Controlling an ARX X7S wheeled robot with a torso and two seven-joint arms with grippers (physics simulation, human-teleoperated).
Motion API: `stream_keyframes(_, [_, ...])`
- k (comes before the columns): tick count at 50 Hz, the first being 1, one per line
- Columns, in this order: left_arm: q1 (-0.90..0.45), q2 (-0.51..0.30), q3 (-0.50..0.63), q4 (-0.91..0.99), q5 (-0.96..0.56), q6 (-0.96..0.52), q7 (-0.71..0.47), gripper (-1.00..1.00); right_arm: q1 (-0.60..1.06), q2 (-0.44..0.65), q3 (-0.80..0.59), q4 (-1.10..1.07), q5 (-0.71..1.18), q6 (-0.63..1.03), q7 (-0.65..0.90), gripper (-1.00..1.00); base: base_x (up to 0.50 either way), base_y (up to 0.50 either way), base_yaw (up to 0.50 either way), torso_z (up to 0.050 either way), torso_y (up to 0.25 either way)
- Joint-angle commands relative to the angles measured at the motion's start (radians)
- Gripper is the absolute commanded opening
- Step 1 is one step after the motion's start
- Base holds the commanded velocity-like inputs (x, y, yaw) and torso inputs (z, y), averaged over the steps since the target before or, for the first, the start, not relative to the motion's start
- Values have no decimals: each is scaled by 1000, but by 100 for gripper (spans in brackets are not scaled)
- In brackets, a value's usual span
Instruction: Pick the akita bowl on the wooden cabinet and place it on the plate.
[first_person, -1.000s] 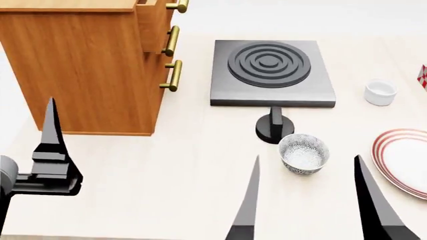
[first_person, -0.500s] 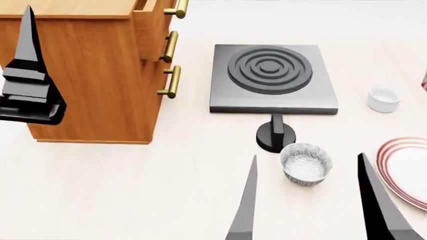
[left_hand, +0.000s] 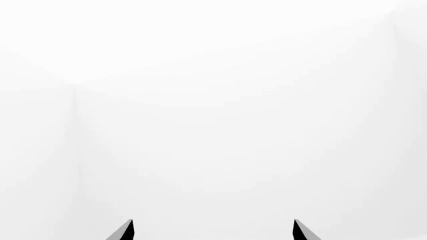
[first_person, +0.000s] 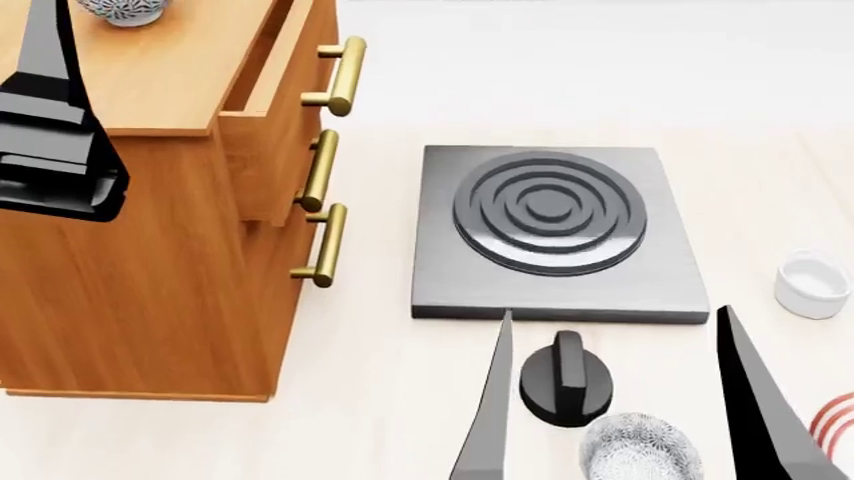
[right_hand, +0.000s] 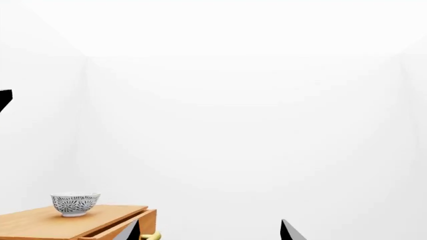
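Note:
The akita bowl (first_person: 120, 10) stands on the wooden cabinet (first_person: 147, 290), at the back of its top and cut by the head view's edge. In the right wrist view the same bowl (right_hand: 75, 204) is whole and upright on the cabinet top (right_hand: 60, 222). My left gripper (left_hand: 212, 230) is open and faces a blank white wall. One of its fingers (first_person: 51, 60) rises in front of the cabinet top, near the bowl. My right gripper (first_person: 617, 315) is open over the table. Only the ringed rim of the plate (first_person: 837, 420) shows, at the far right.
A second patterned bowl (first_person: 641, 450) sits on the table between my right fingers. Behind it is a black knob (first_person: 567, 378), then a grey square burner (first_person: 554, 225). A small white cup (first_person: 814, 285) is at the right. The cabinet's top drawer (first_person: 267, 110) stands slightly open.
The head view has risen, so the cabinet top and its bowl now show. My left gripper climbed from table level to cabinet-top height. The right gripper keeps its place in view.

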Motion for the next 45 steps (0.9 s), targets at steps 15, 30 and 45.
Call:
stream_keyframes(15, [-11,87,108,9,382,-11,270,100,30,65,-52,0,23,2,85,100,214,0,0,0,1])
stream_keyframes(30, [-45,88,132,9,410,-35,293,100,38,93,-65,7,50,-27,116,100,129,0,0,0,0])
stream_keyframes(45, [-102,88,169,10,455,-78,324,100,42,119,-80,3,60,-49,139,100,0,0,0,0,0])
